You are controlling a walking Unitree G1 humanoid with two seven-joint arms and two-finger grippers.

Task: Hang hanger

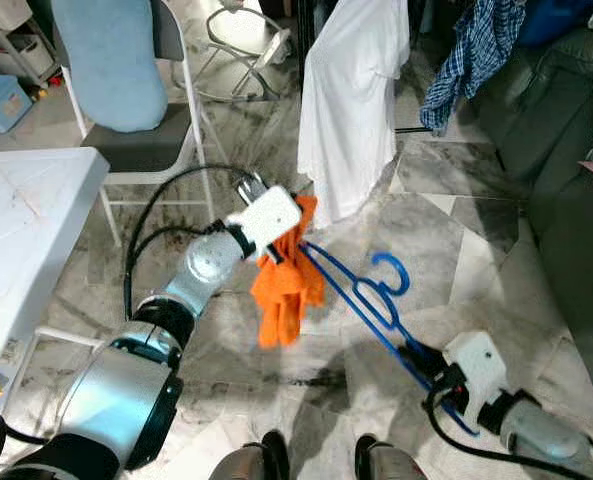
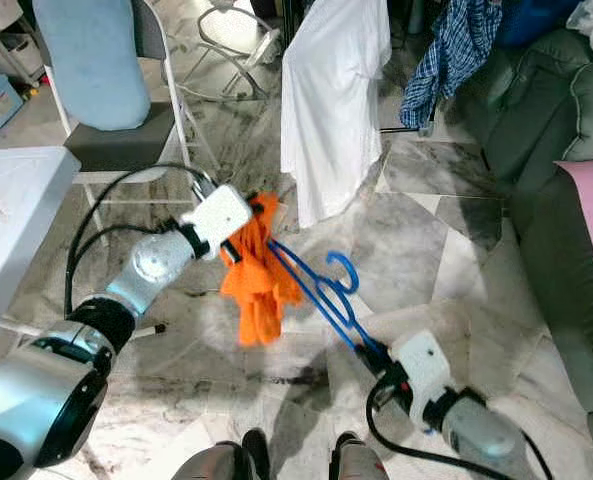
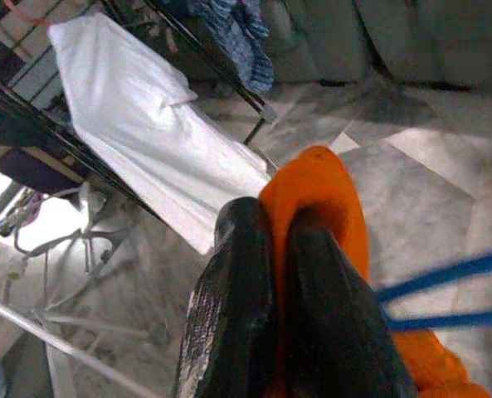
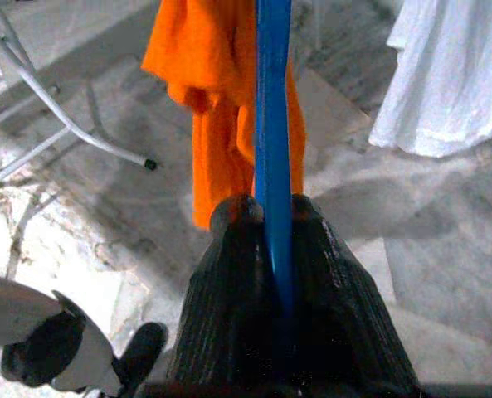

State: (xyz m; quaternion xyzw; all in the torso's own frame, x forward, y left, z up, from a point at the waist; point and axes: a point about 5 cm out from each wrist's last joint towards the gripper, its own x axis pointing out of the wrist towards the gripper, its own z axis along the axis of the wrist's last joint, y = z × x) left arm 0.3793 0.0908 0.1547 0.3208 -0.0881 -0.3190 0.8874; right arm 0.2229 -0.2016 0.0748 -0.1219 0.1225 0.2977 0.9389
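Blue hanger (image 1: 361, 290) | right gripper (image 4: 270, 220) clamps it | left gripper (image 3: 280, 236) pinches orange cloth (image 1: 286, 285)

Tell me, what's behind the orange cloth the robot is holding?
Behind the orange cloth hangs a white garment over the marble floor. The blue hanger runs into the cloth; its far end is covered.

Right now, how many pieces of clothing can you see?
3: orange garment in left gripper; white shirt and blue plaid shirt hanging behind. More may be hidden.
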